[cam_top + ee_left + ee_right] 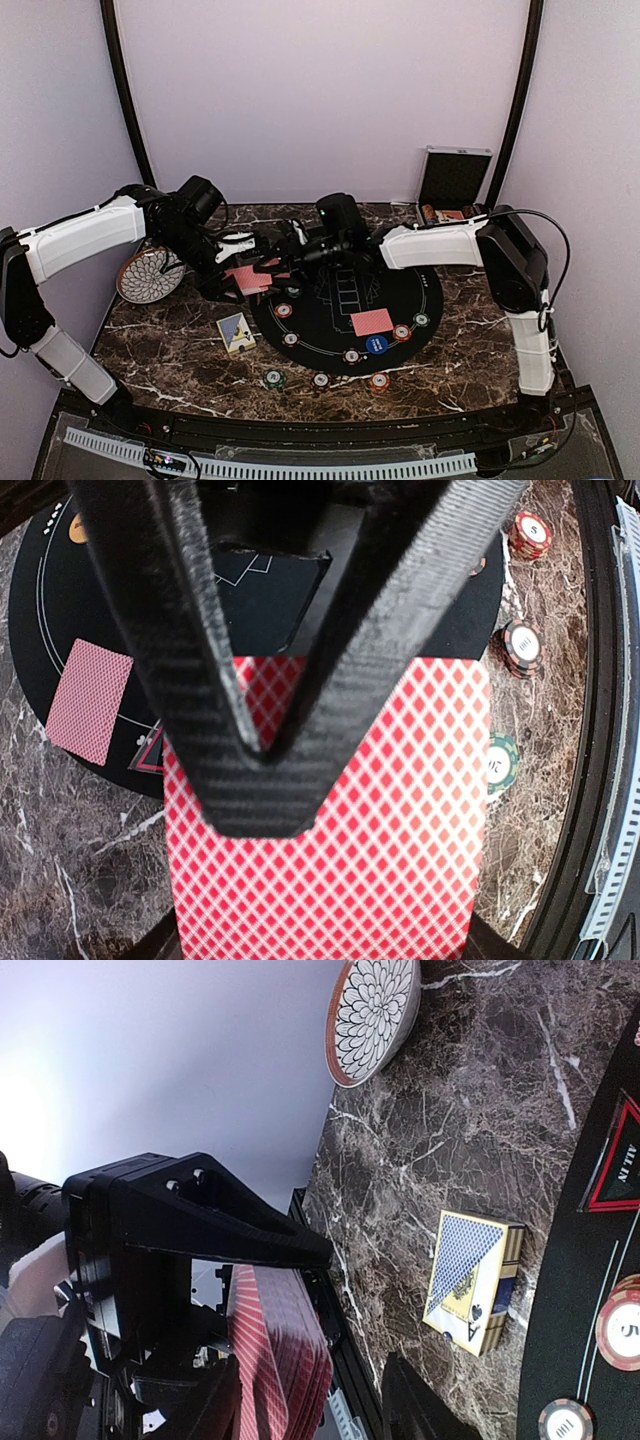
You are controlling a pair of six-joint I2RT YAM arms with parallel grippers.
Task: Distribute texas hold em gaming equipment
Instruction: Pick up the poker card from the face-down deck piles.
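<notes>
A stack of red-backed playing cards [400,830] hangs above the table's left half, and my left gripper [260,750] is shut on it. In the top view that gripper [238,268] and its cards [252,279] sit at the left rim of the black round mat [330,300]. My right gripper [310,1410] reaches in from the right. Its jaws stand apart on either side of the stack's edge [285,1360], with a gap on one side. One red card [372,322] lies face down on the mat. Several poker chips ring the mat, among them a blue chip [376,344] and a green chip [274,379].
A blue and yellow card box [236,333] lies on the marble, left of the mat. A patterned bowl [148,275] stands upright at the far left. A silver case [452,180] stands open at the back right. The two arms meet over the table's left centre.
</notes>
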